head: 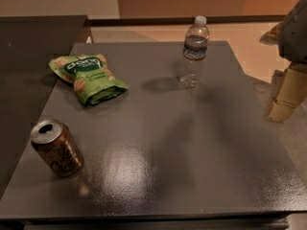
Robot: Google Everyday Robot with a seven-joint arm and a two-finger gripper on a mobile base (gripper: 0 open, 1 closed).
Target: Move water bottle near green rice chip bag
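Observation:
The water bottle (194, 49) is clear with a white cap and a dark blue label band. It stands upright near the far edge of the dark grey table (192, 166), right of centre. The green rice chip bag (86, 78) lies flat at the far left of the table, well apart from the bottle. My gripper (287, 96), tan coloured, hangs at the right edge of the view, beyond the table's right side and to the right of the bottle, touching nothing. It holds nothing that I can see.
A brown soda can (56, 148) stands upright near the front left corner. A second dark surface (29, 56) adjoins the table on the left. Light floor (249, 42) lies behind and to the right.

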